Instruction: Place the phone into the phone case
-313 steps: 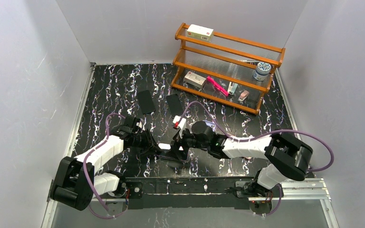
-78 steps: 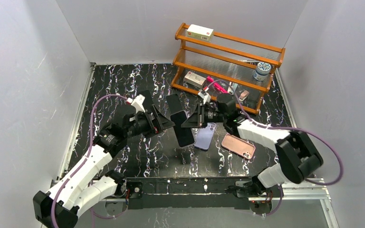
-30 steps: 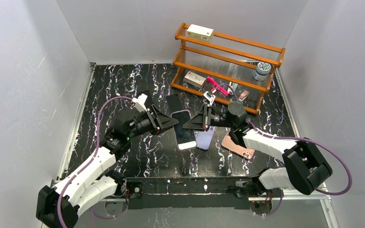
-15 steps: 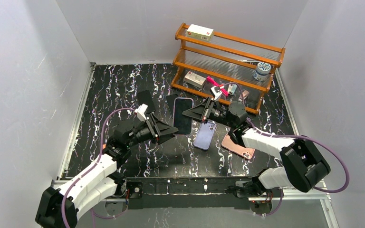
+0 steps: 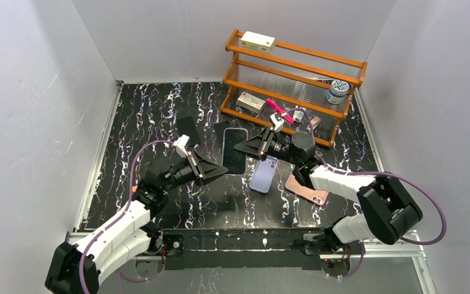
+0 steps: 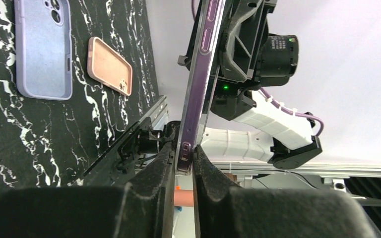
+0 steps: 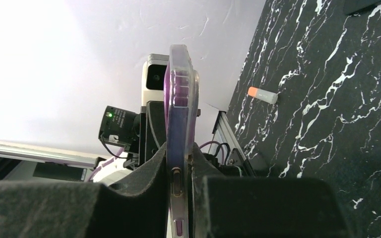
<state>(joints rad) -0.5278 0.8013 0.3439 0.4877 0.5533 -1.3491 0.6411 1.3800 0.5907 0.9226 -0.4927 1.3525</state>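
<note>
The phone (image 5: 235, 154) was held clear of the black marbled tabletop (image 5: 153, 116) between the two arms, dark screen facing up in the top view. The left gripper (image 5: 223, 171) had closed on the phone's near end. In the left wrist view its fingers (image 6: 164, 163) pressed on both faces of the thin purple edge (image 6: 201, 74), which ran straight away from the left gripper (image 6: 183, 151) toward the other arm. The right gripper (image 5: 240, 147) pinched the phone from the opposite side, jaws drawn in tight on it. In the right wrist view the phone (image 7: 179, 99) stood edge-on out of the right gripper (image 7: 178, 159), a clear rim showing round its purple side.

On the tabletop, a lilac phone case (image 5: 263, 174) lay just to the right of the phone, camera cutout at its far end. A pink phone case (image 5: 306, 188) lay beyond that, under the right arm. Both cases also showed in the left wrist view, the lilac one (image 6: 42, 49) beside the pink one (image 6: 110, 65), apart from each other.

A black flat slab (image 5: 188, 130) lay to the left of the phone, and a wooden rack (image 5: 294, 64) stood at the far right. A small orange-capped tube (image 7: 262, 94) lay by the table's near edge.
</note>
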